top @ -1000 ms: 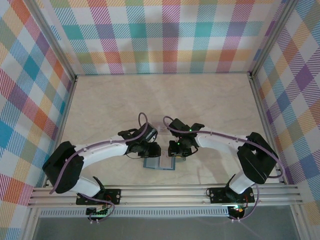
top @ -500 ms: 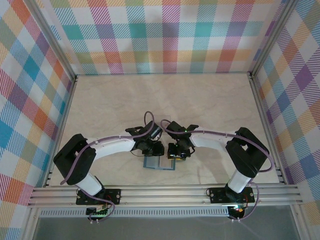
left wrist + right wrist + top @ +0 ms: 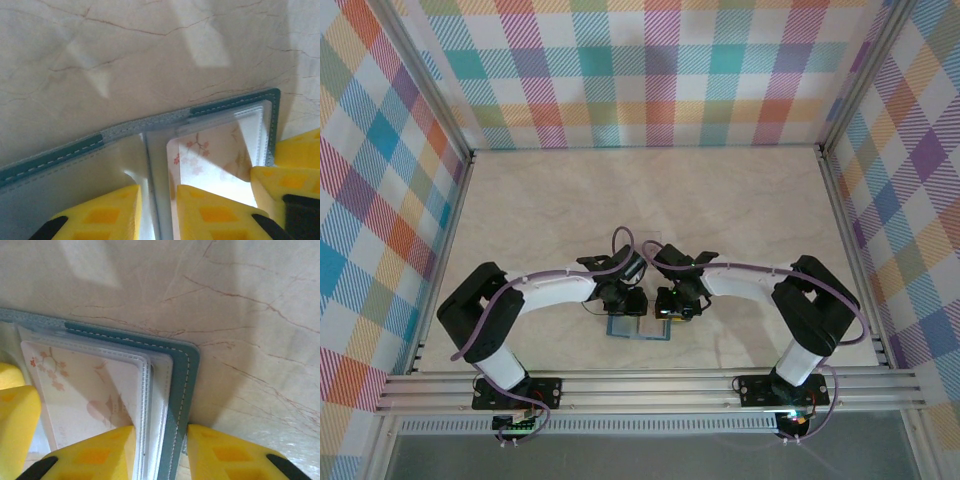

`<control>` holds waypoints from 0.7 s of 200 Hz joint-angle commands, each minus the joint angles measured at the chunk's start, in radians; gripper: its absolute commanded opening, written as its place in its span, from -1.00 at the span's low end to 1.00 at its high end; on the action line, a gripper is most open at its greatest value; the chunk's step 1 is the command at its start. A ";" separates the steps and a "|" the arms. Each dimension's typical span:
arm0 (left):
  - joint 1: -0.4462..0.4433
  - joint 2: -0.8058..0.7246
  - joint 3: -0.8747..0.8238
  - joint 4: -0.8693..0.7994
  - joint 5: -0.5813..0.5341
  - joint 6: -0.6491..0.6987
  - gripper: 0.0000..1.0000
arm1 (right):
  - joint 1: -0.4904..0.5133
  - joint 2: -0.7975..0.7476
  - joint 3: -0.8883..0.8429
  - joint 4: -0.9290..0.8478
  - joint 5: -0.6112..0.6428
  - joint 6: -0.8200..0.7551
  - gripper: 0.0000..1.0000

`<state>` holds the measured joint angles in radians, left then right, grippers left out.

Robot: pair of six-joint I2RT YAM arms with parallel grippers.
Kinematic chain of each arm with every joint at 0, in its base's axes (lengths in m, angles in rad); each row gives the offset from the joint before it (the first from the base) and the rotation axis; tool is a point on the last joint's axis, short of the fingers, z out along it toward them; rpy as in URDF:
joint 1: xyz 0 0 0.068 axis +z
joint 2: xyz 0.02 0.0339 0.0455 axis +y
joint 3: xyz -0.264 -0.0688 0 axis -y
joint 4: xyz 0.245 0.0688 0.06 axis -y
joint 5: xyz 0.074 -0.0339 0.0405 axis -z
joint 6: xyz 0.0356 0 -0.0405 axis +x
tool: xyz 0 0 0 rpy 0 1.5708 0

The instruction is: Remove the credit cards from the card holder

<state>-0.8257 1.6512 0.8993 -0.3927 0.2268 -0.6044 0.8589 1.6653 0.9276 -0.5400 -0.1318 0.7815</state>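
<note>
My left pincer (image 3: 159, 196) is part open over the card holder (image 3: 638, 328), which lies opened flat on the marble-look table (image 3: 150, 50) near its front edge, just ahead of my two wrists; the pads stand apart on either side of an upright leaf of clear sleeve (image 3: 156, 165) by the fold. Right of that leaf, one credit card (image 3: 210, 160), pale with a printed blossom sprig, sits inside the stacked sleeves, not yet out. Further right, my right pincer (image 3: 162, 437) stands astride the holder's teal stitched border, one pad on the sleeves over the card, the other just outside on the table; the gap is narrow, but whether it is truly pinching I cannot tell. I judge the step in hand is getting a hold on that card. To do it well I would first make the left grip firm as an anchor, catch the card alone and not the border, and draw it along the sleeve, not upward. I cannot see which side the sleeve opens, so I would go gently
</note>
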 commanded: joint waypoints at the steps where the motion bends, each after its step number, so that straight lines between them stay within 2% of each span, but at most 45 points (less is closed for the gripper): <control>1: 0.014 0.023 -0.013 -0.054 -0.006 0.034 -0.47 | 0.006 0.007 -0.034 -0.034 0.026 0.015 -0.32; 31: 0.010 0.023 -0.004 -0.100 -0.058 0.055 -0.46 | 0.006 -0.001 -0.035 -0.040 0.030 0.015 -0.32; 114: 0.009 -0.054 -0.010 -0.146 -0.146 0.052 -0.63 | 0.006 -0.043 -0.055 -0.057 0.046 0.031 -0.33; 140: 0.009 -0.105 -0.027 -0.102 -0.112 0.033 -0.55 | 0.006 -0.058 -0.053 -0.058 0.046 0.035 -0.33</control>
<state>-0.8261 1.6119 0.8974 -0.4747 0.1261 -0.5602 0.8589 1.6329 0.8948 -0.5358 -0.1123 0.8013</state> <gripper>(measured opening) 0.200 0.337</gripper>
